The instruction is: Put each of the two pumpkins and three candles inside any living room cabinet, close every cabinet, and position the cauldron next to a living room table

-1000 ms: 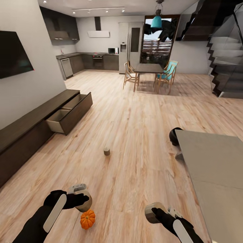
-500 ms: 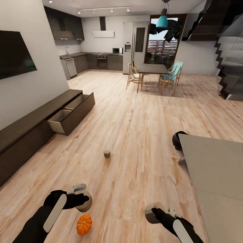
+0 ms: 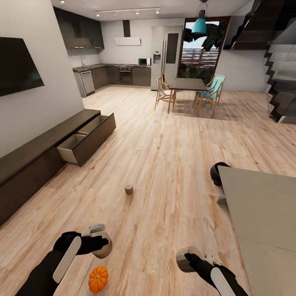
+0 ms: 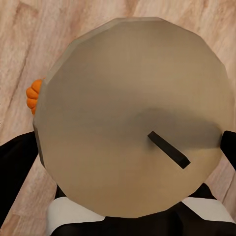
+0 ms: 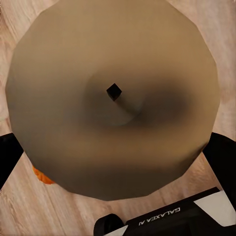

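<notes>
Left gripper (image 3: 102, 246) and right gripper (image 3: 186, 259): jaws each pinching a candle. Advice: carry level to the cabinet's open drawer (image 3: 76, 144).

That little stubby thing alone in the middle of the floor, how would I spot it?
Start at the long dark cabinet with its open drawer. On the bare wood floor between it and the grey table stands a short beige candle, upright, touching nothing.
</notes>
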Available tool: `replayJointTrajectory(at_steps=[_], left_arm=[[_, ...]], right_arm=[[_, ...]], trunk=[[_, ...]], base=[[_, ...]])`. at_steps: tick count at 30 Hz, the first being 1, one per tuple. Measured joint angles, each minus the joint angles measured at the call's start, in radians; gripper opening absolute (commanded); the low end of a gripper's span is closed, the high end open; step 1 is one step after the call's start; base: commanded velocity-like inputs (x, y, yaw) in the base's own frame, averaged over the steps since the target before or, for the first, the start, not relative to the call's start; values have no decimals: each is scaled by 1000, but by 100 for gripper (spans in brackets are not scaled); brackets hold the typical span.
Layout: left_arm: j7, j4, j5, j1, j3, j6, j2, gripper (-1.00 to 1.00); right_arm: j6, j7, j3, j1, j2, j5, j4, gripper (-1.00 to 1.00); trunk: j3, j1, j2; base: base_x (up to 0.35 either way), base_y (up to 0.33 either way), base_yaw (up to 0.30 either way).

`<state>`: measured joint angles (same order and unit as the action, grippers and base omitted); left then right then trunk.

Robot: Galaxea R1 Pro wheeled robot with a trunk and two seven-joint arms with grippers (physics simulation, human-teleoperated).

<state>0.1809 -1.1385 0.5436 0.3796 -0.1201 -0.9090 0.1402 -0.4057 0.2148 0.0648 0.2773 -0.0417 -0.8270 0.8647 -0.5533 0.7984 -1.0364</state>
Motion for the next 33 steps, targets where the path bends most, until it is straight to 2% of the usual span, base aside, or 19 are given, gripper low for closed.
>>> replayJointTrajectory(at_steps=[15, 33], left_arm=[[0, 0, -1, -1, 0, 0, 0, -100], [1, 0, -1, 0, 0, 0, 1, -100]], right_arm=[[0, 1, 0, 0, 0, 1, 0, -100], [0, 1, 0, 0, 0, 1, 0, -100]], trunk=[[0, 0, 0], [0, 0, 0]], base=[[201, -189, 0], [233, -37, 0]])
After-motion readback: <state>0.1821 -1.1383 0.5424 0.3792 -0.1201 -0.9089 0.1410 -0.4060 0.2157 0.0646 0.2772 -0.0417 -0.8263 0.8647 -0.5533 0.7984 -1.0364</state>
